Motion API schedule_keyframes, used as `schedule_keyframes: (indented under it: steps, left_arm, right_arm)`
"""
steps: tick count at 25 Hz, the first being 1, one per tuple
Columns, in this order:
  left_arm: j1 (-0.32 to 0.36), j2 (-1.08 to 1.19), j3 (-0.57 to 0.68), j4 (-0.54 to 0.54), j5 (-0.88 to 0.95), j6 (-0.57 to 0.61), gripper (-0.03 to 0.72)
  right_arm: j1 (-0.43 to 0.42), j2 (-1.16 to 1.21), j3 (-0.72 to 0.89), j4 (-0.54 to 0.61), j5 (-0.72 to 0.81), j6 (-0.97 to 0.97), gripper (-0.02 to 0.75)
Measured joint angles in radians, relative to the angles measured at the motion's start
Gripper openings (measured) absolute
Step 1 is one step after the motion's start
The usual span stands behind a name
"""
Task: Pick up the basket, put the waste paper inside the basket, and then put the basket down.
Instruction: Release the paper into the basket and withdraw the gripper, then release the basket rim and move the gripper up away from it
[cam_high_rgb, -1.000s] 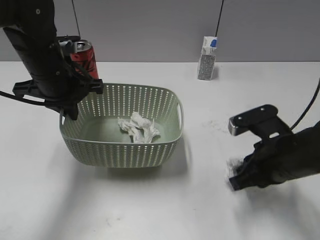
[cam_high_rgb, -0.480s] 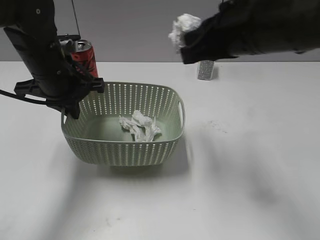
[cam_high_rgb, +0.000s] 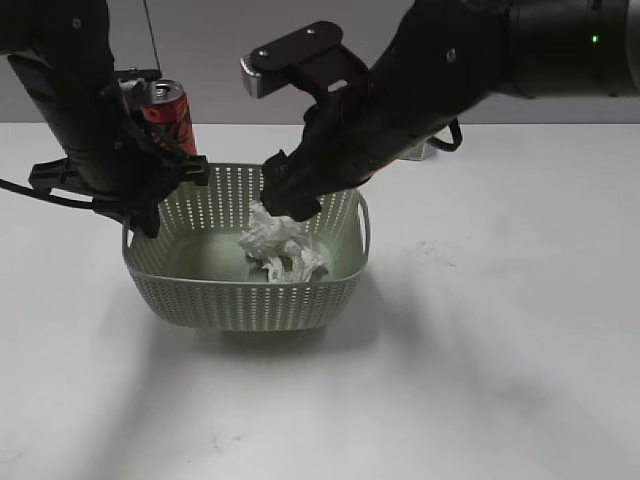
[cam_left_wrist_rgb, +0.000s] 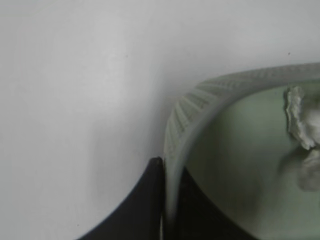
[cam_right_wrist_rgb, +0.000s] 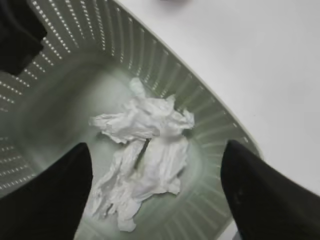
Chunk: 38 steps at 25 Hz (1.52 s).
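The sage-green basket (cam_high_rgb: 250, 295) sits left of centre and seems held slightly above the table. My left gripper (cam_high_rgb: 140, 212) is shut on its left rim; the left wrist view shows the fingers (cam_left_wrist_rgb: 170, 200) pinching the basket wall (cam_left_wrist_rgb: 200, 100). White crumpled waste paper (cam_high_rgb: 280, 250) lies inside on the basket floor, also visible in the left wrist view (cam_left_wrist_rgb: 302, 125) and the right wrist view (cam_right_wrist_rgb: 145, 150). My right gripper (cam_high_rgb: 285, 205) hangs over the basket with its jaws (cam_right_wrist_rgb: 157, 195) wide open and empty. The slotted basket wall (cam_right_wrist_rgb: 210, 115) curves round beneath it.
A red can (cam_high_rgb: 168, 112) stands upright just behind the basket's back-left corner, close to my left arm. The small carton at the back is almost wholly hidden behind my right arm. White table (cam_high_rgb: 500, 350) stretches to the right and front.
My right gripper rose from the table at the right with a paper wad, swung left over the basket and opened; the wad now lies in the basket. The left gripper has stayed put.
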Motion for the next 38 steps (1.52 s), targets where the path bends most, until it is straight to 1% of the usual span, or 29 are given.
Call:
schedule_keyframes:
  steps: [2,4,6,9,12,14,17,19,23,26,30,31,32,34,35,38]
  left_arm:
    - [0.0,0.0,0.0,0.0,-0.002,0.002,0.0]
    - [0.0,0.0,0.0,0.0,-0.003,0.002,0.0]
    - [0.0,0.0,0.0,-0.006,-0.007,0.002,0.0]
    - [0.0,0.0,0.0,-0.028,-0.027,0.002,0.0]
    - [0.0,0.0,0.0,-0.058,-0.068,0.002,0.0]
    - [0.0,0.0,0.0,-0.074,-0.101,0.012,0.0]
    - [0.0,0.015,0.0,-0.081,-0.14,0.024,0.0]
    - [0.0,0.038,0.0,-0.083,-0.145,0.027,0.0]
    - [0.0,0.107,0.0,-0.132,-0.153,0.074,0.0]
    - [0.0,0.127,-0.002,-0.159,-0.175,0.104,0.0]
    - [0.0,0.133,-0.004,-0.168,-0.219,0.128,0.015]
    - [0.0,0.134,-0.005,-0.17,-0.228,0.129,0.034]
    - [0.0,0.135,-0.005,-0.17,-0.235,0.13,0.07]
    - [0.0,0.138,-0.005,-0.17,-0.24,0.13,0.18]
    - [0.0,0.139,-0.005,-0.17,-0.24,0.13,0.272]
    - [0.0,0.138,-0.005,-0.17,-0.233,0.13,0.493]
  right_arm:
    - [-0.023,-0.004,-0.046,0.0,0.059,0.013,0.6]
    - [-0.081,-0.009,-0.074,-0.006,0.107,0.037,0.586]
    - [-0.159,-0.013,-0.082,-0.01,0.16,0.061,0.582]
    - [-0.299,-0.013,-0.084,-0.024,0.277,0.072,0.581]
    - [-0.432,-0.021,-0.084,-0.075,0.392,0.074,0.581]
    - [-0.499,-0.036,-0.084,-0.113,0.444,0.075,0.581]
    - [-0.577,-0.083,-0.079,-0.139,0.494,0.075,0.58]
    - [-0.604,-0.142,-0.058,-0.146,0.5,0.075,0.58]
    - [-0.608,-0.307,0.034,-0.152,0.5,0.076,0.578]
    - [-0.608,-0.457,0.144,-0.152,0.49,0.076,0.577]
    - [-0.608,-0.674,0.344,-0.152,0.472,0.076,0.578]
    - [-0.608,-0.72,0.389,-0.152,0.469,0.076,0.578]
    - [-0.608,-0.768,0.445,-0.152,0.465,0.076,0.578]
    - [-0.608,-0.885,0.542,-0.152,0.453,0.076,0.578]
    - [-0.608,-0.944,0.599,-0.152,0.451,0.076,0.578]
    - [-0.608,-1.106,0.724,-0.152,0.448,0.076,0.578]
